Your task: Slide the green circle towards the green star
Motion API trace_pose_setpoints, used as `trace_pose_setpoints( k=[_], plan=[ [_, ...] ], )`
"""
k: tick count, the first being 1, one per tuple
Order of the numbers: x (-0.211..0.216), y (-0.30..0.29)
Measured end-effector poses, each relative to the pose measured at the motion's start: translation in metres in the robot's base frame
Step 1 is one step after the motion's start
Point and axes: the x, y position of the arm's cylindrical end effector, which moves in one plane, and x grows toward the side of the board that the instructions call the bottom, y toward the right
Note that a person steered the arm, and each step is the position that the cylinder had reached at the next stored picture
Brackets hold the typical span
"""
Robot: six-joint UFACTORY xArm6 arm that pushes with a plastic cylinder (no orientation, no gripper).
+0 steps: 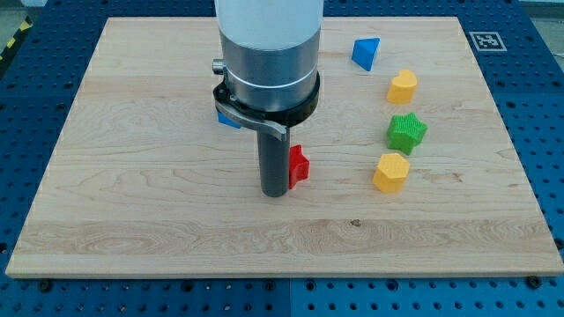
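Wooden desk (132,176), read from the view's left to the view's right.

- Blue block (228,120): only a sliver visible behind the arm's collar; shape not determinable.
- Tool (274,163): plain dark rod, no jaws, so nothing to open or close and nothing gripped. Stands upright, with my tip (275,193) down at desk level, as pushing requires.
- Red block (300,165): just beside the tool on its right, apparently touching. Judged incidental to the task.
- Blue triangular block (365,53): near the view's top, well apart from the tool.
- Lower yellow block (390,172), upper yellow block (403,86), and green star (406,132) between them: stacked in a loose column at the view's right.

Green circle: not visible anywhere on the desk; possibly hidden behind the arm. Position relative to my tip: cannot tell. Locate before pushing rightward toward the green star.
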Motion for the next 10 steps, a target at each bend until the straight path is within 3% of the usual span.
trace_pose_setpoints(
  k=[3,4,5,6,7,8,10],
  plan=[
    [-0.009,0.018],
    [-0.011,-0.031],
    [-0.053,-0.126],
    [-0.15,-0.177],
    [-0.222,-0.153],
    [-0.237,-0.092],
    [-0.237,-0.082]
  ],
)
